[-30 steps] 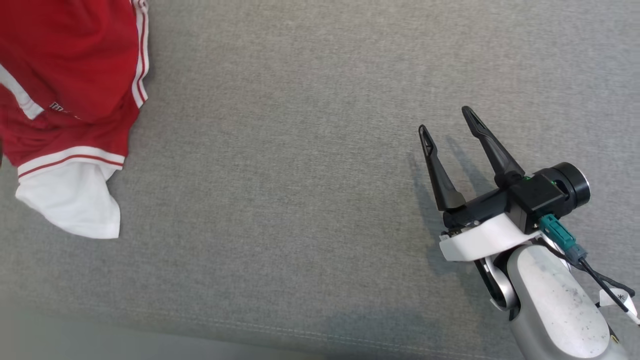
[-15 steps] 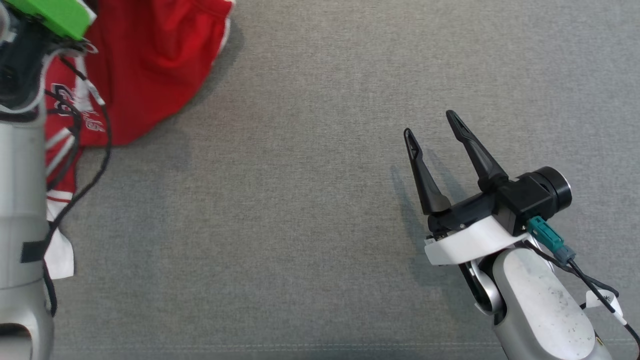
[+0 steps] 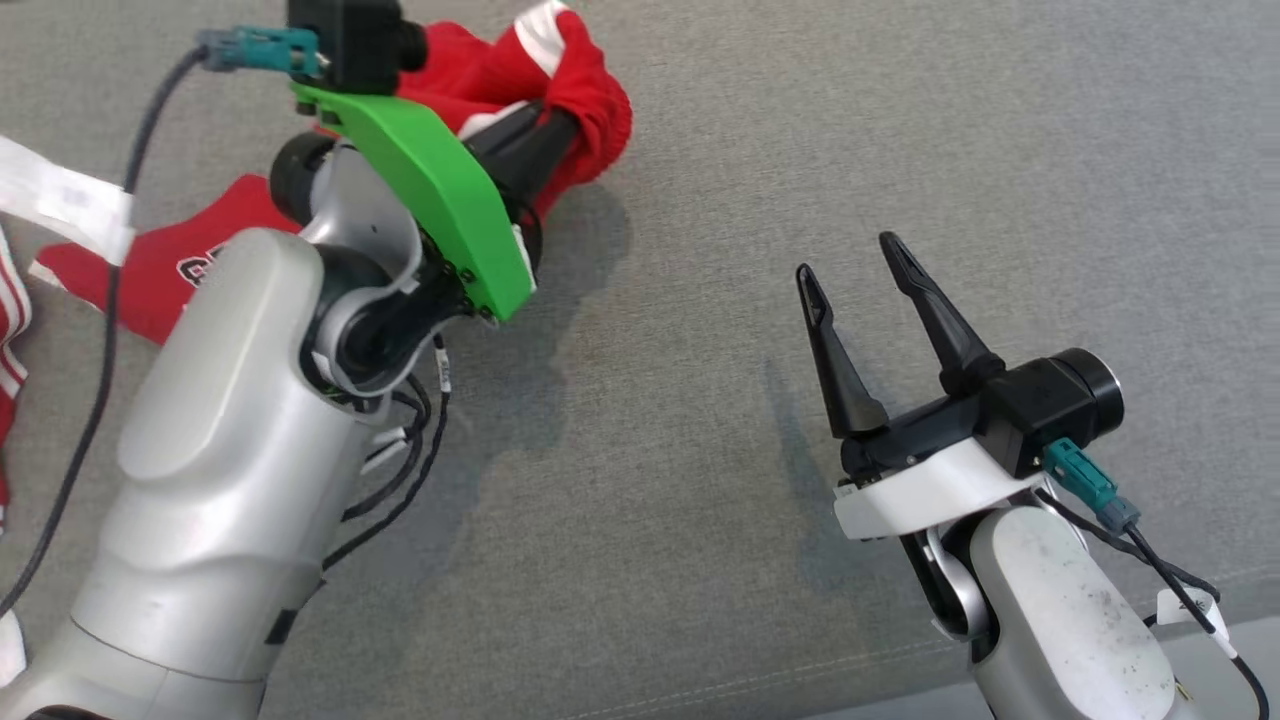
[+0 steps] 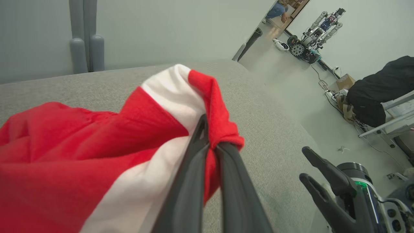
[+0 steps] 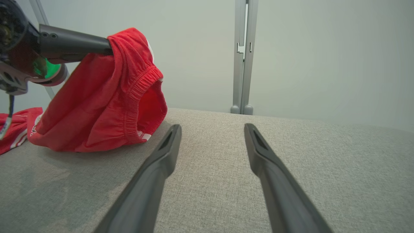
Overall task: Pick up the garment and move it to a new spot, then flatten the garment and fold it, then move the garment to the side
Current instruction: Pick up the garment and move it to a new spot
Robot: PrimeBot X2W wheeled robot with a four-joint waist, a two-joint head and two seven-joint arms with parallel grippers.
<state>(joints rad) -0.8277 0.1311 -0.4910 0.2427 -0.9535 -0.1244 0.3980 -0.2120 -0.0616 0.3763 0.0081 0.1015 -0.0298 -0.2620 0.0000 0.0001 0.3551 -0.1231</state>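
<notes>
Left end effector (image 4: pixel 211 136) is closed on a bunched fold of the red-and-white garment (image 4: pixel 97 145), holding that fold above the grey surface (image 3: pixel 750 150). Right wrist view adds the elastic waistband (image 5: pixel 132 113) hanging open, with the lower folds touching the surface. Head view adds the remainder trailing left along the surface. Right end effector (image 3: pixel 848 258) is open, holding nothing, well apart from the garment.

Bright, even light is given from overhead. Soft shadows are cast on the grey surface (image 3: pixel 700 150) just left of the right gripper (image 3: pixel 847 256) and beside the left arm (image 3: pixel 230 440). Fingers (image 5: pixel 145 194) nearest the wrist lens are blurred, and an upright (image 5: pixel 37 9) is tilted at the edge.
</notes>
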